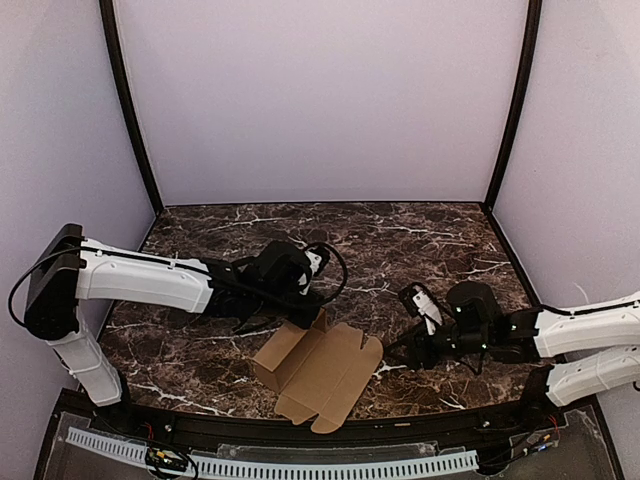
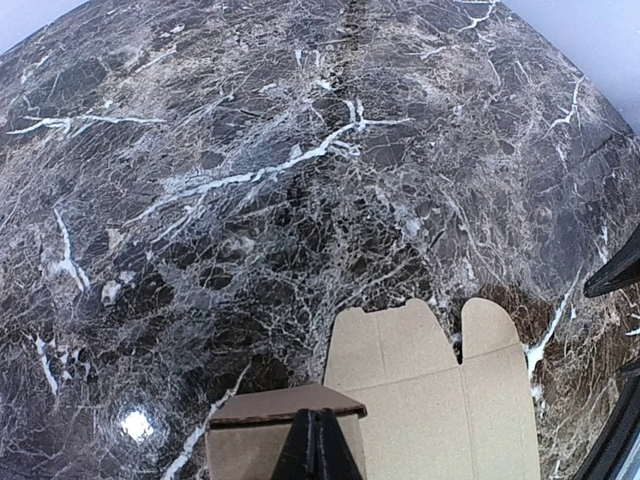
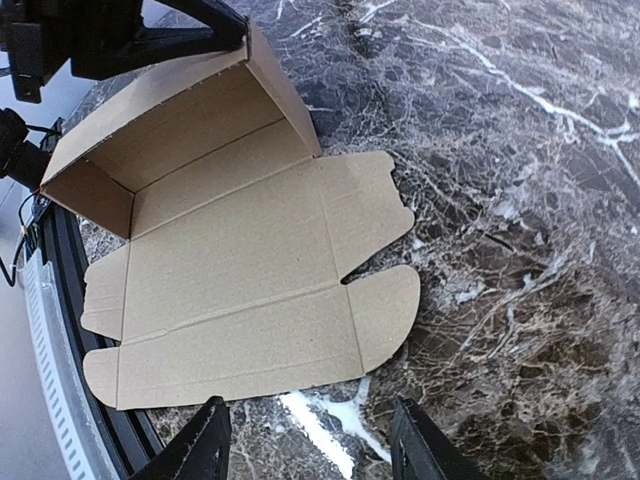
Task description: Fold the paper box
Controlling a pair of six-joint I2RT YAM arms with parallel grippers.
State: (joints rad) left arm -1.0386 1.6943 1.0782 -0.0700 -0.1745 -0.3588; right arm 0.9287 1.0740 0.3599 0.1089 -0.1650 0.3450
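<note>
The paper box point(image 1: 325, 375) is tan cardboard, partly folded. Its left part stands up as walls and the rest lies flat on the marble near the front edge. My left gripper point(image 1: 308, 318) is shut on the top edge of the raised wall. In the left wrist view its gripper point(image 2: 320, 450) pinches that wall, with the flat panels point(image 2: 440, 400) beyond. My right gripper point(image 1: 398, 355) is open and empty, just right of the box's rounded flaps. The right wrist view shows its gripper point(image 3: 312, 450) low over the table beside the box point(image 3: 230, 280).
The dark marble table point(image 1: 400, 240) is enclosed by pale purple walls with dark corner posts point(image 1: 505, 130). A black rim and a white toothed strip point(image 1: 270, 465) run along the near edge, close to the box's front flaps.
</note>
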